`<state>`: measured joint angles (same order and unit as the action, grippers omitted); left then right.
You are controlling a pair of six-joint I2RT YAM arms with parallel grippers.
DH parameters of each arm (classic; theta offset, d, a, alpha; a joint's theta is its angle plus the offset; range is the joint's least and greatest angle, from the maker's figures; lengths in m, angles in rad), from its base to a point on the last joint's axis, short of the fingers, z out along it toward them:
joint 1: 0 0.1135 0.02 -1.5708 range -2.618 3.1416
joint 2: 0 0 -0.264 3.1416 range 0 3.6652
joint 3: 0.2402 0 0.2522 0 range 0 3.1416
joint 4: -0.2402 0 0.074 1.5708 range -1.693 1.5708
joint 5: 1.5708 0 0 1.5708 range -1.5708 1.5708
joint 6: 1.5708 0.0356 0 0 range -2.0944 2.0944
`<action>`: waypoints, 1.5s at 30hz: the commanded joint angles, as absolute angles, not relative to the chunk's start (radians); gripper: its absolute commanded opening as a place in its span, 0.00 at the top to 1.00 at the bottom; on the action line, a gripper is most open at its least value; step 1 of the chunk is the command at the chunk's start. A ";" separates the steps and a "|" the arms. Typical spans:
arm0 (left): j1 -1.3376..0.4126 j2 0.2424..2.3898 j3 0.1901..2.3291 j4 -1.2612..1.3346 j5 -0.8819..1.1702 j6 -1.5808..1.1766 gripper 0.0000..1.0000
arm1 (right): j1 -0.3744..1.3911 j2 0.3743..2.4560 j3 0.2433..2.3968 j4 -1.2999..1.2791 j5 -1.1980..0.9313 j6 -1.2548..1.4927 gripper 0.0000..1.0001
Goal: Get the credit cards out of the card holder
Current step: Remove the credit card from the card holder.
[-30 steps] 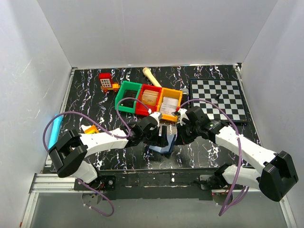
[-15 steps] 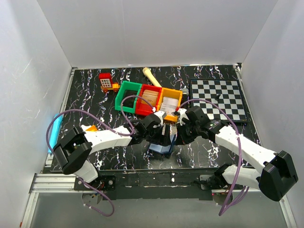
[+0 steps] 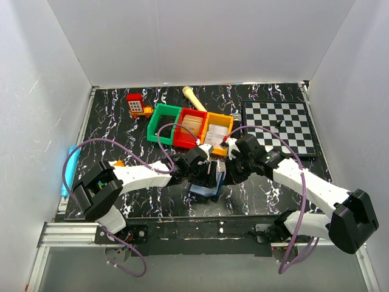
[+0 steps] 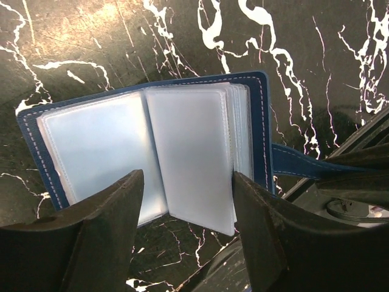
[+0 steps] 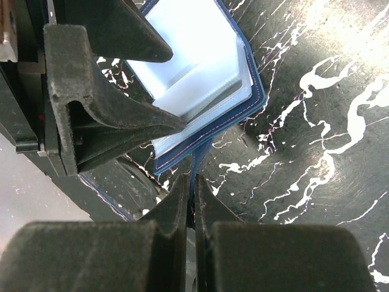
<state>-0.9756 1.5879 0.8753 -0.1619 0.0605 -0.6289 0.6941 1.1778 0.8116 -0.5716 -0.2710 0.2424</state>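
The navy-blue card holder [image 4: 152,152] lies open on the black marbled table, its frosted clear sleeves fanned upward. No credit cards can be made out in the sleeves. My left gripper [image 4: 187,182] is open, one finger on each side of a raised sleeve page. My right gripper [image 5: 192,182] is shut on the holder's blue snap tab [image 5: 197,161], which sticks out from the holder's edge. From above, the card holder [image 3: 206,190] sits near the table's front middle, with the left gripper [image 3: 209,173] and the right gripper [image 3: 226,173] close together over it.
Behind the holder stand a green bin [image 3: 165,125], a red bin [image 3: 190,126] and an orange bin [image 3: 217,129]. A chessboard [image 3: 279,126] lies at the back right. A red toy [image 3: 137,104] and a wooden stick [image 3: 193,97] are at the back.
My left arm has shifted right, closer over the holder, and its jaws have narrowed a little. The right gripper has kept its hold on the tab.
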 commanded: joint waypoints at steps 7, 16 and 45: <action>-0.977 1.552 0.916 -0.235 -0.067 -0.614 0.45 | 0.692 1.177 0.864 -0.580 -0.273 0.203 0.99; -0.969 1.514 0.908 -0.259 -0.109 -0.615 0.39 | 0.692 1.177 0.862 -0.583 -0.270 0.201 0.99; -0.965 1.529 0.902 -0.138 0.075 -0.555 0.28 | 0.692 1.173 0.851 -0.584 -0.259 0.195 0.99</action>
